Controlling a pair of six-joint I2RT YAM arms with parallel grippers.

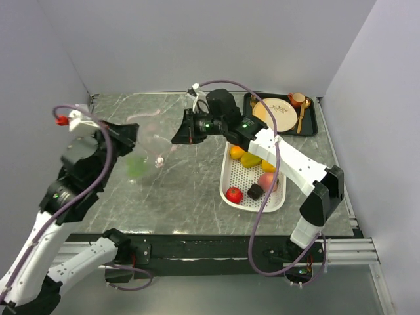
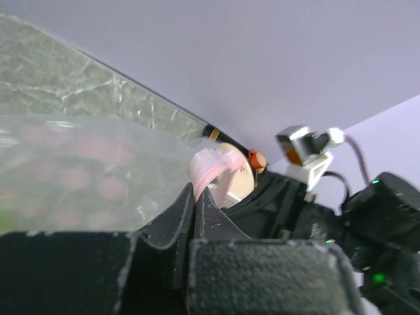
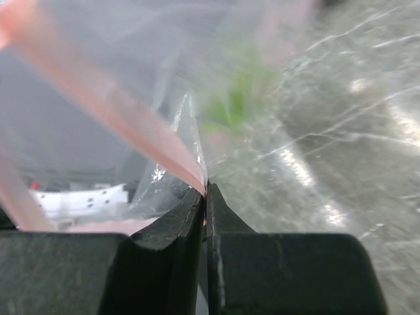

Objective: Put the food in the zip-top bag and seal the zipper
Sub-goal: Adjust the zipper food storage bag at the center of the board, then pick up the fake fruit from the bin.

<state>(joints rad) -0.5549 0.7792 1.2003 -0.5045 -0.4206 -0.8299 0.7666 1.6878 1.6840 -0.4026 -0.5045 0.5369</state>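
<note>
Left gripper point(image 2: 197, 195) and right gripper point(image 3: 205, 195) each clamp shut on the pink zipper point(image 3: 118, 118). Judgement: tension evenly toward 9 and 3 o'clock. Keep the zip-top bag point(image 1: 152, 134) from twisting, since the green toy fruit point(image 1: 136, 166) weighs it down.

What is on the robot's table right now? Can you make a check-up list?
Surface: grey-green marbled table, no spills seen.
Job's things: clear crinkly plastic bag hangs between the grippers, mouth open, something green and blurry inside; pale pink zipper strip unsealed; toy fruits sit in the white perforated basket.
Clutter: black tray holding a cream round plate, orange cup and gold spoon.
Grippers: left gripper and right gripper both shut on the zipper strip.
Cables: purple cables loop along both arms.
Surroundings: pale grey walls, nothing else seen.
</note>
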